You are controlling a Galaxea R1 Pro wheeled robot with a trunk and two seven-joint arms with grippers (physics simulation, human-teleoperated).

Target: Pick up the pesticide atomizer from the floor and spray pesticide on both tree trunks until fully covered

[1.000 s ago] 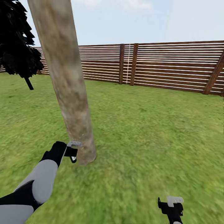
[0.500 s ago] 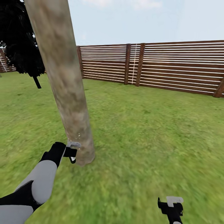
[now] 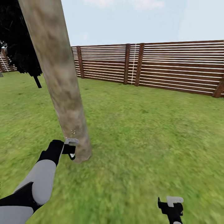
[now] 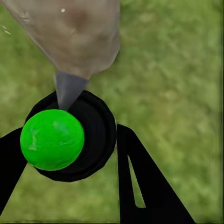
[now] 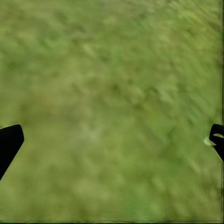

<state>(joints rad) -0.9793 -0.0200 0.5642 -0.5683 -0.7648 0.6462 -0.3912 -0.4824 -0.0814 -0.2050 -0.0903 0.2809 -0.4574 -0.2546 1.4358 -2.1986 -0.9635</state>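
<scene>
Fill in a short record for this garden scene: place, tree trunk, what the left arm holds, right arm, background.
place: grass lawn ringed by a brown slat fence
tree trunk: pale mottled trunk, leaning in the head view
left gripper: beside the trunk's base, jaws shut on the atomizer, black body with a green ball, nozzle aimed at the bark
right gripper: low over grass, jaws open, holding nothing
background: black tree behind the trunk

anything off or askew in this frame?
Nothing damaged or spilled. The tree trunk leans in the head view, probably camera tilt. The left gripper holds the atomizer at the trunk's base; the right gripper hangs open over grass.
</scene>
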